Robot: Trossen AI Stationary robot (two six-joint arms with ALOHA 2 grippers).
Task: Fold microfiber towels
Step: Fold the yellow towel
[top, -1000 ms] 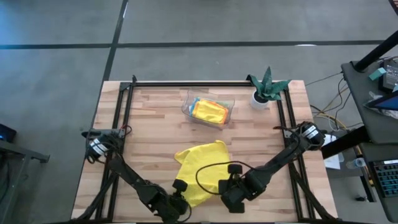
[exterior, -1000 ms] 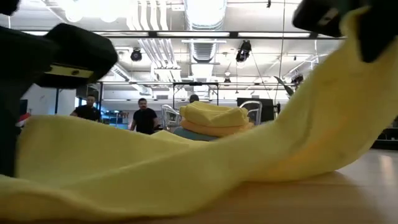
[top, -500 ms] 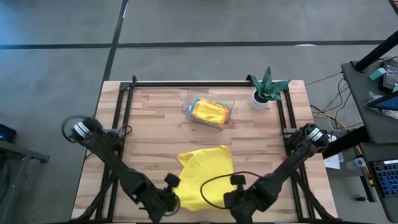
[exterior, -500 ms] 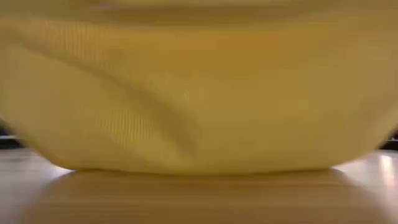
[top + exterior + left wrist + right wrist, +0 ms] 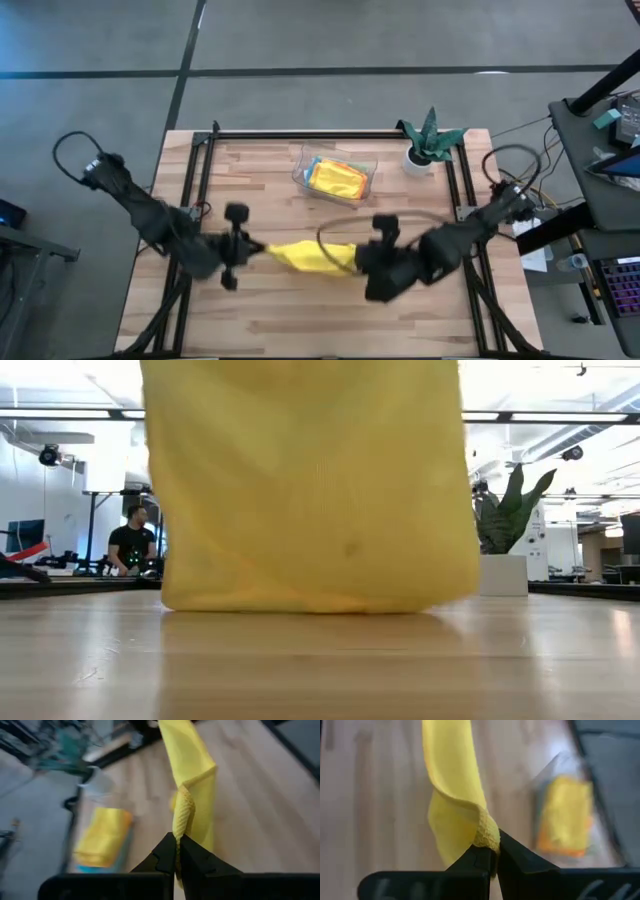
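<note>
A bright yellow microfiber towel (image 5: 310, 257) hangs as a sheet between my two grippers above the middle of the table. In the low view the towel (image 5: 310, 490) fills the centre, and its lower edge (image 5: 300, 606) reaches down to the tabletop. My left gripper (image 5: 264, 250) is shut on the towel's left top corner. My right gripper (image 5: 353, 262) is shut on its right top corner. More folded towels, yellow on top, lie in the clear tray (image 5: 300, 172). My left gripper (image 5: 178, 842) pinches a bunched corner of the towel (image 5: 183, 812) between its two fingers, coming from the table's left and slanting down. The cloth runs on toward the other gripper and hangs below. My right gripper (image 5: 495, 852) pinches the opposite bunched corner (image 5: 487, 832) between its two fingers, coming from the table's right and slanting down. The towel hangs down from the pinch and stretches away toward the left gripper.
The clear tray stands at the far middle of the table. A small green plant in a white pot (image 5: 428, 142) stands at the far right corner. Bare wood (image 5: 300, 320) lies toward the near edge. People show in the room beyond (image 5: 130, 540).
Both grippers have risen and gone from the near edge toward the table's middle, staying shut on the towel's corners. The towel, which lay spread on the table, has been lifted and now hangs as a sheet between them.
</note>
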